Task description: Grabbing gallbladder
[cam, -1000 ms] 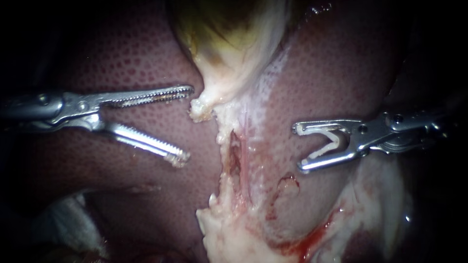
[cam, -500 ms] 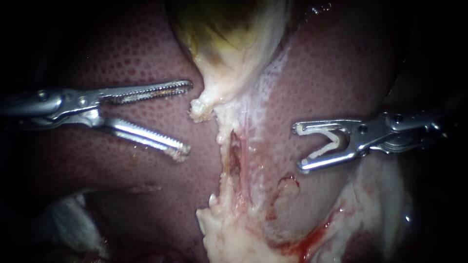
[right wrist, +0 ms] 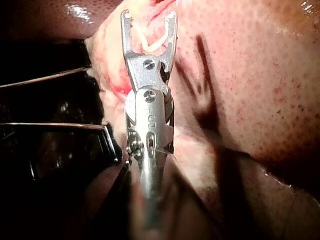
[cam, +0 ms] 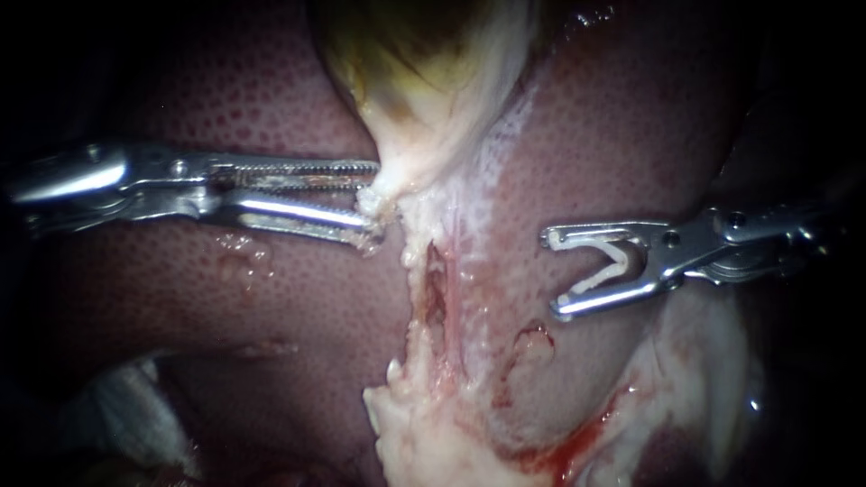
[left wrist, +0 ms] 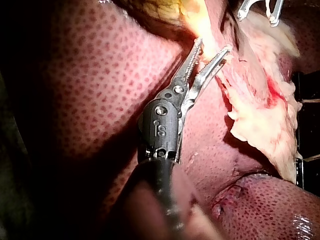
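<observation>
Endoscope view shows your left instrument [cam: 372, 203] with its jaws open, a clear gap between the toothed upper jaw and the toothed lower one. Between their tips sits the pale, ragged lower end of the gallbladder [cam: 424, 81]. The upper jaw's tip lies against that nub from above and the lower jaw's tip is still apart below it, so you don't seem to have it pinched yet, though the lower tip is partly hidden by shreds of tissue and is hard to be sure of. From the left wrist view the same instrument [left wrist: 212, 46] shows a wide gap between its jaws, the tips reaching into the pale tissue at the foot of the yellowish gallbladder [left wrist: 170, 7].

Above your jaws the gallbladder widens into a yellow-green sac with a whitish edge. Below it a pale raw strip [cam: 442, 298] runs down across the liver [cam: 271, 99], whose mottled red surface lies under the left shaft and on both sides of the strip.

Your right instrument [cam: 552, 273] hangs well apart from the gallbladder, over the liver on the far side of the strip. Its jaws stand wide, and a white clip [cam: 613, 266] is seated between them, one leg along each jaw; the right wrist view shows the same.
</observation>
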Controlling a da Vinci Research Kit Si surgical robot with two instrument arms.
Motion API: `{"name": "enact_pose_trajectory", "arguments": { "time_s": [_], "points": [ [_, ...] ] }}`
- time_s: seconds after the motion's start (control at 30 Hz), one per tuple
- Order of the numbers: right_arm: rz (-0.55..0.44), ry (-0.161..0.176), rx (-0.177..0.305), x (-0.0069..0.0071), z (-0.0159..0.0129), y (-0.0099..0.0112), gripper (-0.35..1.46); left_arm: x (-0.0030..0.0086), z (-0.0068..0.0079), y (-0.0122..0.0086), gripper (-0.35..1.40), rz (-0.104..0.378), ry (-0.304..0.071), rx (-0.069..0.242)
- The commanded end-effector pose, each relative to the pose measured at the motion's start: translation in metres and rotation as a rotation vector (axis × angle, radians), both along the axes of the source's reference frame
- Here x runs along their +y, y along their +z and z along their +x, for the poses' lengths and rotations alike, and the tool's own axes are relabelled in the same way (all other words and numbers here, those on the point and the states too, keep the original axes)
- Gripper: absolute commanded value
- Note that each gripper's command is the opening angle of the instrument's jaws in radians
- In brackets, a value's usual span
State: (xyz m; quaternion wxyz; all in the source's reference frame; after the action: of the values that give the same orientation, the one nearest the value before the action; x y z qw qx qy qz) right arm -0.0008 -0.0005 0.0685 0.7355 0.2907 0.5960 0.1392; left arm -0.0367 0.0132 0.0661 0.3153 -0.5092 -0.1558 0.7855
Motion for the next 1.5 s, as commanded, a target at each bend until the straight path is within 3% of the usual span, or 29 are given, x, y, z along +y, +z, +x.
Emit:
{"name": "enact_pose_trajectory", "arguments": {
  "time_s": [0.03,0.2,0.33,0.57,0.83,1.03,1.27,1.5],
  "points": [
    [0.0,0.0,0.0,0.0,0.0,0.0,0.53,0.0001,0.0001,0.0002,0.12,-0.001,0.0,0.0],
    [0.0,0.0,0.0,0.0,0.0001,0.0,0.52,0.0005,0.0003,0.0012,-0.21,0.01,-0.015,0.006],
    [0.0,0.0,0.0,0.0,0.0001,-0.0001,0.52,0.0007,0.0009,0.0027,-0.35,0.013,-0.012,0.011],
    [0.001,-0.001,0.001,-0.0001,0.0001,-0.0002,0.52,0.0009,0.0024,0.0037,-0.35,0.046,-0.004,0.023],
    [0.001,-0.001,0.001,-0.0001,0.0,-0.0002,0.52,0.001,0.0031,0.0019,-0.35,0.063,0.005,0.015],
    [0.001,-0.001,0.001,-0.0001,0.0,-0.0002,0.52,0.0015,0.0047,-0.0005,-0.35,0.078,0.016,0.006],
    [0.001,-0.001,0.001,-0.0001,0.0,-0.0002,0.52,0.0031,0.0067,-0.0034,-0.35,0.071,-0.02,-0.017],
    [0.001,-0.001,0.001,-0.0001,0.0,-0.0002,0.52,0.004,0.0084,-0.0043,-0.35,0.049,-0.044,-0.018]
  ]
}}
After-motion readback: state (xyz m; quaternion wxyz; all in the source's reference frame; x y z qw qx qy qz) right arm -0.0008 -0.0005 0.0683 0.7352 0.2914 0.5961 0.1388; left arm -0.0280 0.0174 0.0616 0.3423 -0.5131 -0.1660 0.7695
